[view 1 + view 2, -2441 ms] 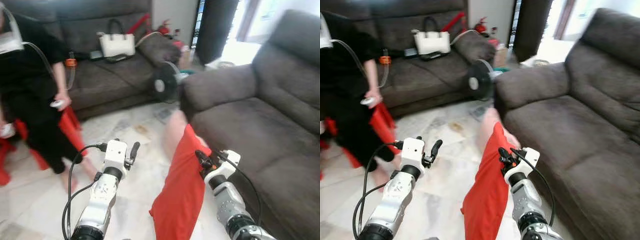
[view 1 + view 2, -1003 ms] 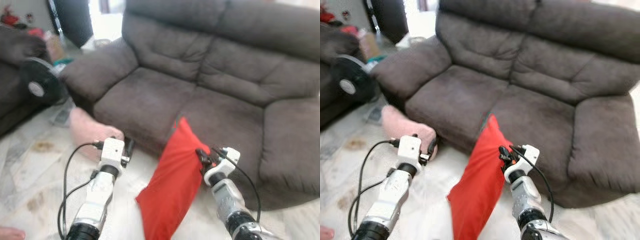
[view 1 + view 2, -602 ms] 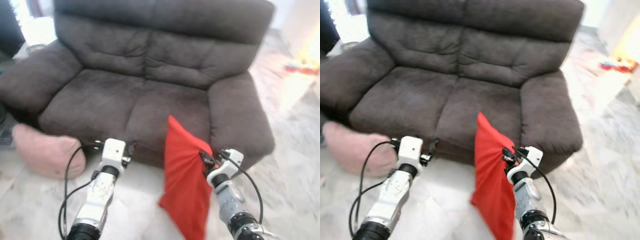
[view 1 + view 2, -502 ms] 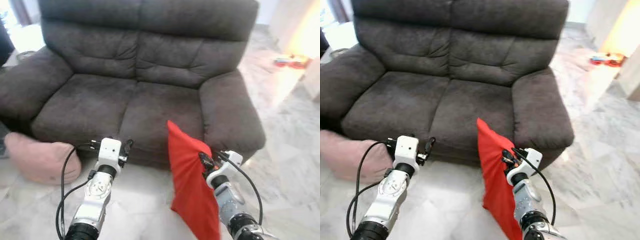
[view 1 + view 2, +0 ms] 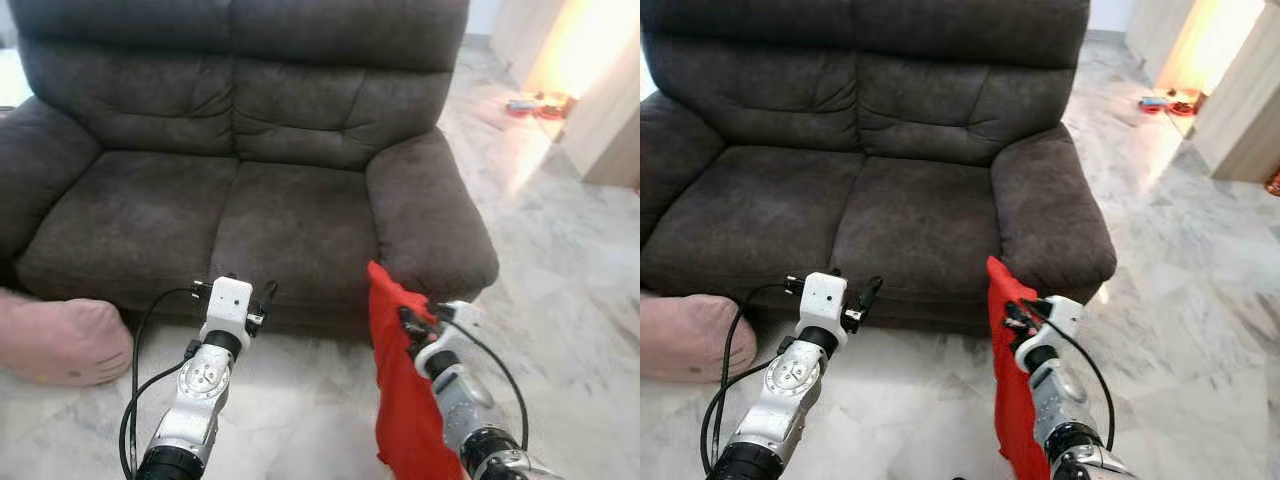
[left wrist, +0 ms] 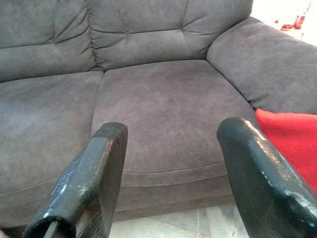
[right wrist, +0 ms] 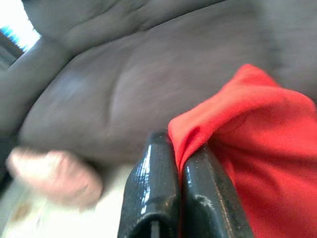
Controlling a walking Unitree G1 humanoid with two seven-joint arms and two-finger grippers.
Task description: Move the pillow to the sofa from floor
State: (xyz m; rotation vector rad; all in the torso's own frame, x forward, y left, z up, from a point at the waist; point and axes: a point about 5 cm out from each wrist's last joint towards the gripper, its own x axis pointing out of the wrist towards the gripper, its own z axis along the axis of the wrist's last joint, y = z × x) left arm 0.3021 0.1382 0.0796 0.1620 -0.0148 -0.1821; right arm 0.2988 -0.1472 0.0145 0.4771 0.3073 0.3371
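Dark grey and wide, the sofa stands straight ahead of you on a pale marble floor, its two seat cushions bare, which gives you a plain place to put the load down. Your right gripper has its two black fingers pressed together on a fold of cloth near the top corner of the red pillow, so the pillow hangs limp below the pinch, off the floor as far as you can see, its lower end running out of the frame, just in front of the sofa's right armrest. A corner pinch like this lets one arm carry the whole thing, but I judge it will swing as you move, so raise it well over the seat edge before you let go. Your left gripper is held out in front with its fingers apart and nothing between them, pointing at the seat, free to steady the pillow if you want it. Down by the left end of the sofa a pink cushion lies on the floor. Beyond the right armrest, warm light falls through a doorway onto the tiles.
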